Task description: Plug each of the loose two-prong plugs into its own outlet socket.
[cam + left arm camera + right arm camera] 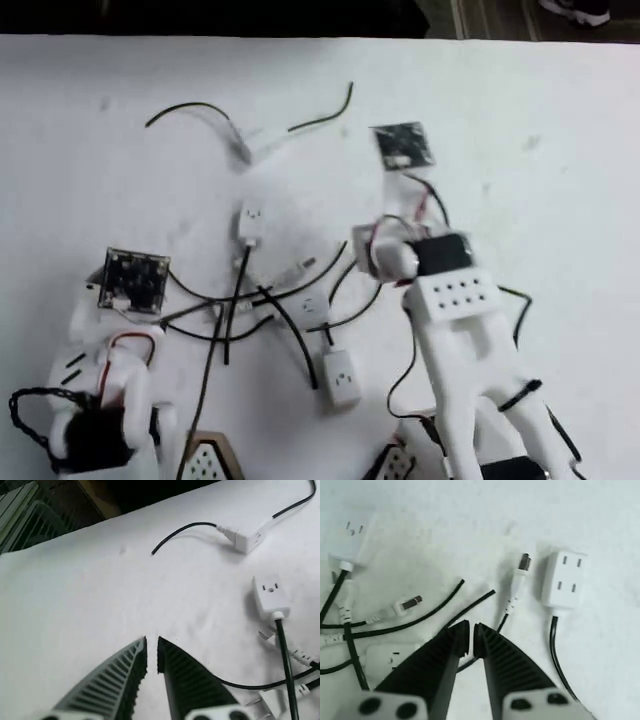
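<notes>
A far socket (244,150) lies at the back of the surface (520,90). The middle socket (251,222) lies before it. A plug (298,268) and crossed cords (237,295) lie between that and the near socket (340,378).

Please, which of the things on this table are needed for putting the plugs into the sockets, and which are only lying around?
Needed for the job:
outlet socket
black cord of that socket
double socket
loose plug
second loose plug

Only lying about or in the background:
white table, just the support
pale slatted frame beyond the table's edge
</notes>
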Robot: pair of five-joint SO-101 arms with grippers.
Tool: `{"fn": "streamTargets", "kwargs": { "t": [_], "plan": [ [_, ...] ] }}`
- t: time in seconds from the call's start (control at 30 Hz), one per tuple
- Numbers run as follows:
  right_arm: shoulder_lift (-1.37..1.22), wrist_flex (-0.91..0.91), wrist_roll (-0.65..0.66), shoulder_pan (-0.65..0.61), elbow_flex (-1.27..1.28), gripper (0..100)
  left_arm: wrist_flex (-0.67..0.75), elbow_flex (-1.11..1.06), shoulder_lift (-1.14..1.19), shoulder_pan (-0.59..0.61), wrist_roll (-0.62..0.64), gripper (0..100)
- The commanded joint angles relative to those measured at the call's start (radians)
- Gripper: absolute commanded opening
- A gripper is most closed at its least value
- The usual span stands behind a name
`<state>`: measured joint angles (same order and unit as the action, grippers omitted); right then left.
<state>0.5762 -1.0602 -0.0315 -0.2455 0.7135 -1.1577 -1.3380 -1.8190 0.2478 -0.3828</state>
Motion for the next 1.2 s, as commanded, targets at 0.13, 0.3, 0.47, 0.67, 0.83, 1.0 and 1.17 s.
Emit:
{"fn": "streamTargets", "kwargs": {
  "t": [0.13, 0.3, 0.47, 0.67, 0.83, 1.0, 1.17],
  "plan": [
    [0.044, -0.010, 0.005, 0.068, 0.031, 1.8, 0.003, 0.147, 0.200, -0.090, -0.012, 6],
    [0.042, -0.010, 0.002, 0.119, 0.031, 1.8, 0.023, 0.381, 0.562, -0.133, -0.009, 6],
    [0.042, 0.044, 0.002, 0.142, 0.094, 1.8, 0.025, 0.611, 0.932, -0.176, -0.014, 11],
    [0.044, 0.203, 0.002, 0.142, 0.206, 1.8, 0.025, 0.858, 1.345, -0.226, -0.009, 21],
    [0.044, 0.208, 0.002, 0.142, 0.212, 1.8, 0.025, 1.053, 1.676, -0.274, -0.012, 21],
    [0.044, 0.208, 0.002, 0.134, 0.215, 1.8, 0.020, 1.244, 1.957, -0.303, -0.008, 21],
    [0.044, 0.205, 0.003, 0.134, 0.215, 1.8, 0.017, 1.375, 2.130, -0.329, -0.008, 21]
  ]
}}
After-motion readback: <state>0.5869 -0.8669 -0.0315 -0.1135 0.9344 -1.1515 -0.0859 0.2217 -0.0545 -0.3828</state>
